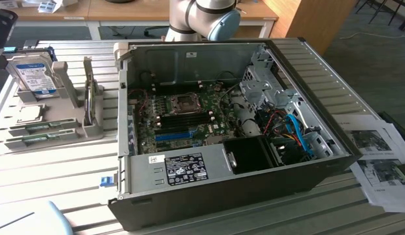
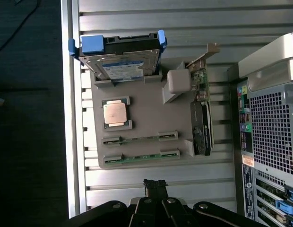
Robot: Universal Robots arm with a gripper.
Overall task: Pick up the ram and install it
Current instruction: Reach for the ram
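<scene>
While closed and empty, pincer [image 2: 155, 186] near the ram [image 2: 142, 156], apart from it

Exterior view angles down – wrist view overhead, sharing tray [image 2: 151, 118].

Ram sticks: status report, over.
Gripper shut, empty. Flat green ram stick nearest it, second ram stick beside, both in grey plastic tray, untouched. Square silver processor chip alongside.

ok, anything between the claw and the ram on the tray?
Nothing visible. The shut claw faces plain table slats, then the grey tray edge, where the nearer ram stick lies uncovered in its holder; the second ram stick sits just past it.
</scene>
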